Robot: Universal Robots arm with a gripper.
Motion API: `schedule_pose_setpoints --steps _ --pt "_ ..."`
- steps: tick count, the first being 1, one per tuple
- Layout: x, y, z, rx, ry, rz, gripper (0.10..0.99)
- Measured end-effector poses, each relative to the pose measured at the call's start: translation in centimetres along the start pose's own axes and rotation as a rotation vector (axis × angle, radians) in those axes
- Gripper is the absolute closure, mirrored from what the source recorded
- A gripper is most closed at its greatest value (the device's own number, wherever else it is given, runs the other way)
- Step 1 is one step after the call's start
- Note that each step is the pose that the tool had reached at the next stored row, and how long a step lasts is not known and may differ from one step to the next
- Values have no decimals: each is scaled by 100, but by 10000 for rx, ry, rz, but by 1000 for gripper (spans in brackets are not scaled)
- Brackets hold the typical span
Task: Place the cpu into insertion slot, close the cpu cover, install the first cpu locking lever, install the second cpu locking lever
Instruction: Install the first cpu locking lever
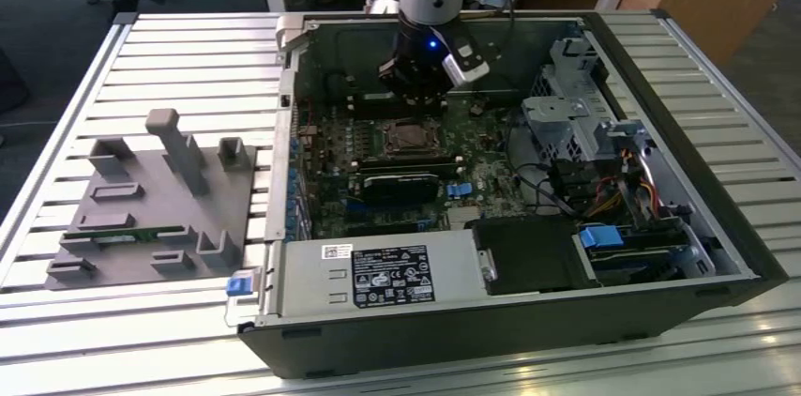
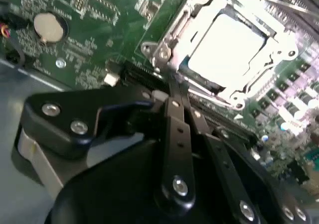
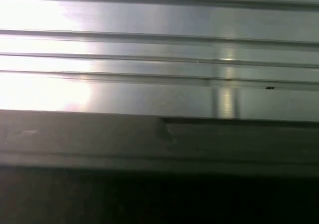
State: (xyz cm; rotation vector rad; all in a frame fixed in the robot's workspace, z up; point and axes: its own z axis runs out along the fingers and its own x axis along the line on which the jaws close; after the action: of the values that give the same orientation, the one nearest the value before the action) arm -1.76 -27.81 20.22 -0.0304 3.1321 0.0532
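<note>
Fingers: the black fingers [image 2: 172,97] of the gripper [image 2: 180,87] are drawn together at their tips, with nothing seen between them, just beside the socket's edge.
Gripper: in the exterior view the gripper [image 1: 419,96] hangs inside the open computer case [image 1: 701,190], above the motherboard [image 1: 501,180].
Cpu: the cpu [image 2: 227,47] lies flat in the insertion slot [image 2: 187,64].
Cpu cover: the cpu cover [image 2: 174,32] frames the chip, lying down over it.
Tabletop: the slatted tabletop [image 1: 188,58] carries a grey fixture [image 1: 157,208] beside the case.
</note>
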Motion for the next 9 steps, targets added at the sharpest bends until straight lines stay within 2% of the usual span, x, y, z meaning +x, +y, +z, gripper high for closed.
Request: schedule_pose_setpoints --steps 6,9 --pt "1 1 31 259 9 -2 980" --pt "1 5 58 346 14 -3 980"
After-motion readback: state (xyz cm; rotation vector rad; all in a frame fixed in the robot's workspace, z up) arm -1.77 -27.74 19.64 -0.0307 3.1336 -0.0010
